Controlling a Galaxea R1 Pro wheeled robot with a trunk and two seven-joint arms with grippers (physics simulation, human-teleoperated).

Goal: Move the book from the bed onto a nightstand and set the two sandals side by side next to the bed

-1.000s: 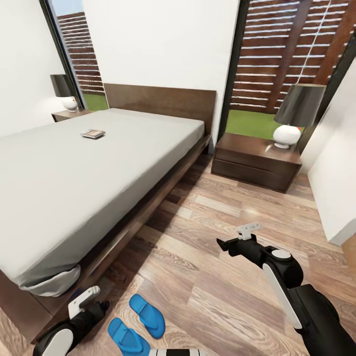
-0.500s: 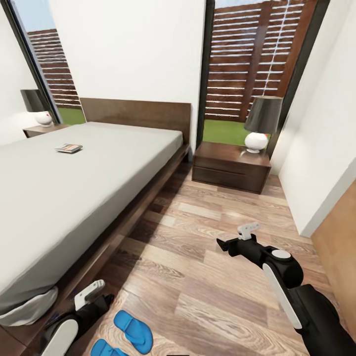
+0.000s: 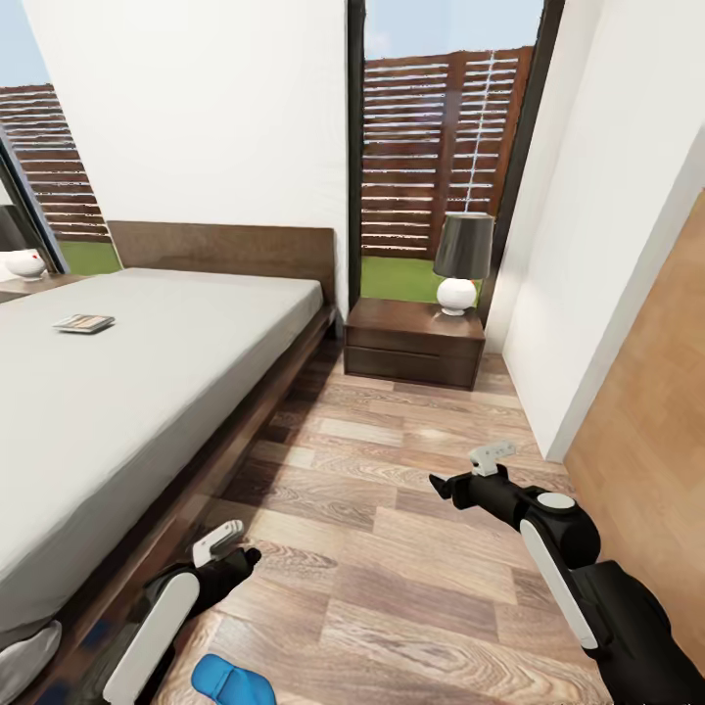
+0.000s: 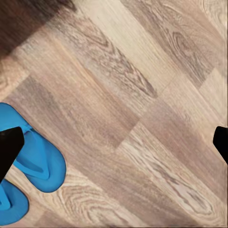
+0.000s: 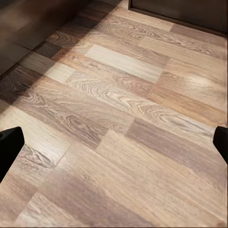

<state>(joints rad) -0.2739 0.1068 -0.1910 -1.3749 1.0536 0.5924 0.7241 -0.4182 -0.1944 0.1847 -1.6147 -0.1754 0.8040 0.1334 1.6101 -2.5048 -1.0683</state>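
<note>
The book (image 3: 83,323) lies flat on the light grey mattress of the bed (image 3: 147,392), far from both arms. A nightstand (image 3: 414,343) stands right of the headboard and carries a lamp. One blue sandal (image 3: 230,681) shows at the head view's lower edge, just below my left gripper (image 3: 231,548). In the left wrist view both sandals lie together on the floor, one (image 4: 37,153) beside the other (image 4: 9,205). That gripper (image 4: 114,145) is open and hovers over bare planks beside them. My right gripper (image 3: 465,470) is open over the floor, holding nothing (image 5: 114,142).
A lamp (image 3: 460,259) with a dark shade takes up the nightstand's right part. A second lamp (image 3: 22,264) sits at the far left beyond the bed. A white wall (image 3: 587,294) and a wooden panel (image 3: 656,431) bound the right side. Wood-plank floor (image 3: 392,548) stretches between bed and wall.
The head camera has swung right and lifted, so bed, book and nightstand slid left and the sandals dropped toward the lower edge. My left gripper has come forward; the right arm kept its place.
</note>
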